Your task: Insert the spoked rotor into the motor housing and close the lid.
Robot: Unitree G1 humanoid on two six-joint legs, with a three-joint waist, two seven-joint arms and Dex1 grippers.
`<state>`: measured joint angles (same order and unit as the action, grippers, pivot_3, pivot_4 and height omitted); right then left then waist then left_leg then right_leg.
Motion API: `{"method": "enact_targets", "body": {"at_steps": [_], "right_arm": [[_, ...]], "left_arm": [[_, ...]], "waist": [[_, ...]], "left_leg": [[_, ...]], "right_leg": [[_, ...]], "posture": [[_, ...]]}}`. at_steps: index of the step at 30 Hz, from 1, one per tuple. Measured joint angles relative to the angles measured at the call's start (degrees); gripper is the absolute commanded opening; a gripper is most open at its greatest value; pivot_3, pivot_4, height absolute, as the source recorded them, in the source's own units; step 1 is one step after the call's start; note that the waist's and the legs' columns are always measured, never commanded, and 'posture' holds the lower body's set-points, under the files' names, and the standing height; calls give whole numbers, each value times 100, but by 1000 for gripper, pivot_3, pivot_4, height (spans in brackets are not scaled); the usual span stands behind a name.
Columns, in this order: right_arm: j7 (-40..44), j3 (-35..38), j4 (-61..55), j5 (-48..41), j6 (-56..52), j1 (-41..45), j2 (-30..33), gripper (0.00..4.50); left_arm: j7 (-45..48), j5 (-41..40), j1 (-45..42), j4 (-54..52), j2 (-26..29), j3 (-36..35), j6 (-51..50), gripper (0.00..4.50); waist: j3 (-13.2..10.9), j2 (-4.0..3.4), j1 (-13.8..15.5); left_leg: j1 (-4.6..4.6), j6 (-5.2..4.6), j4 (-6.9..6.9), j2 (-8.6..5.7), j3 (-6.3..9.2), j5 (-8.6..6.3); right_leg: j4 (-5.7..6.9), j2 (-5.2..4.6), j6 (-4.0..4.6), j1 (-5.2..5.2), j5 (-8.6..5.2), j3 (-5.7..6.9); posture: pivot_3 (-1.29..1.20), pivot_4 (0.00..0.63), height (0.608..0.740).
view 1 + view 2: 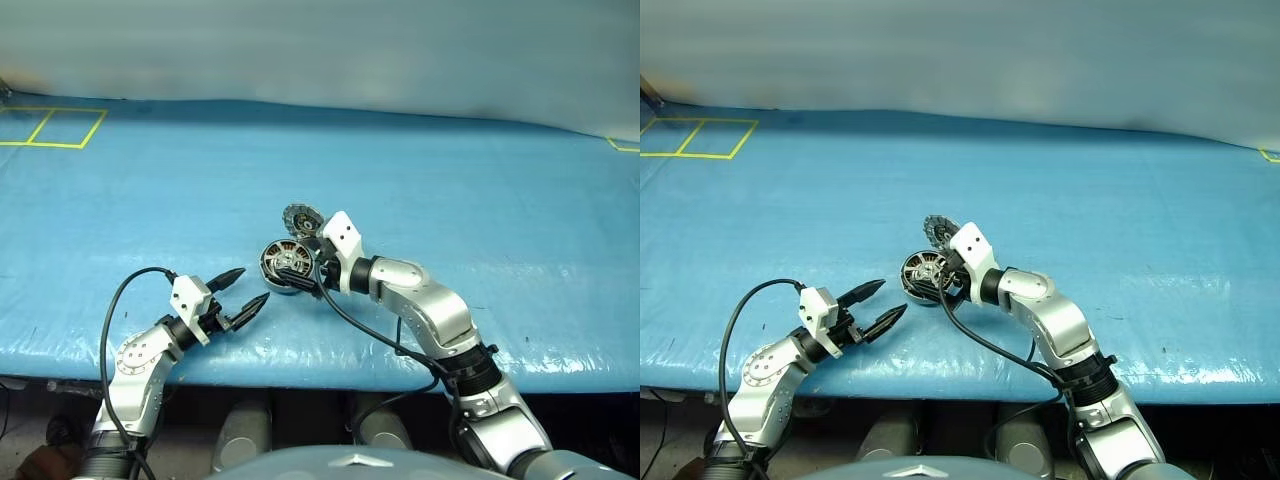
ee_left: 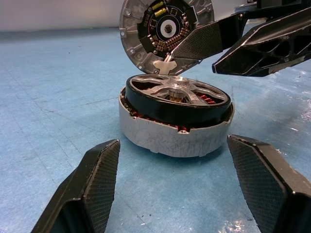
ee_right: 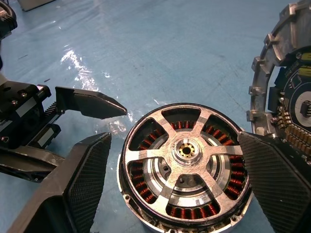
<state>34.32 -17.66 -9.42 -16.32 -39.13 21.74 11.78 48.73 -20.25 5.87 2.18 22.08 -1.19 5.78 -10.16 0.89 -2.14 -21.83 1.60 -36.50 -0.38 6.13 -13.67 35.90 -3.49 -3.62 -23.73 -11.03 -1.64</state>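
A blue tarpaulin-covered table fills the scene, with yellow tape squares at its far left corner and a pale wall behind. Largest first, you see the two arms reaching in from the near edge. Your right gripper hangs over the motor housing from the right, its fingers spread on either side of the housing and gripping nothing (in the left wrist view one finger reaches across in front of the raised lid). Your left gripper waits level just to the left of the housing, apart from it, jaws wide open and empty.

The housing lies flat, open side up, near the middle of the table. The spoked rotor already sits in it, dark rim ringing the top and copper windings showing through the cut-outs; the rim stands somewhat proud of the silver wall, so you cannot tell whether it is fully seated. The lid stands open and nearly upright at the far rim, its inner face toward your left gripper.

Judged from this, insertion is done or nearly so. What remains for you is to fold the lid down over the rotor, probably with the right gripper, which is nearest.
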Motion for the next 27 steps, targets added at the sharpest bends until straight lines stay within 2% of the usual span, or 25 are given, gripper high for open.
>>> {"method": "enact_targets", "body": {"at_steps": [5, 7, 27], "right_arm": [[-144, 36, 201, 6, -66, 25, -142, 1789], [-203, 48, 273, 14, -105, 26, -189, 1230], [-226, -57, 446, 208, -106, 154, -202, 1230]], "left_arm": [[0, 6, 0, 0, 1, 0, 0, 3853], [0, 8, 1, 0, 1, 1, 0, 3853], [-27, 18, 15, 0, 6, 0, 0, 3853]], "waist": [[0, 0, -1], [0, 0, -1], [0, 0, -6]], "left_leg": [[0, 0, 0, 0, 0, 0], [0, 0, 0, 0, 0, 0], [0, 0, 0, 0, 0, 0]], "right_leg": [[0, 0, 0, 0, 0, 0], [0, 0, 0, 0, 0, 0], [0, 0, 0, 0, 0, 0]], "posture": [[0, 150, 740], [0, 150, 740], [0, 150, 740]]}}
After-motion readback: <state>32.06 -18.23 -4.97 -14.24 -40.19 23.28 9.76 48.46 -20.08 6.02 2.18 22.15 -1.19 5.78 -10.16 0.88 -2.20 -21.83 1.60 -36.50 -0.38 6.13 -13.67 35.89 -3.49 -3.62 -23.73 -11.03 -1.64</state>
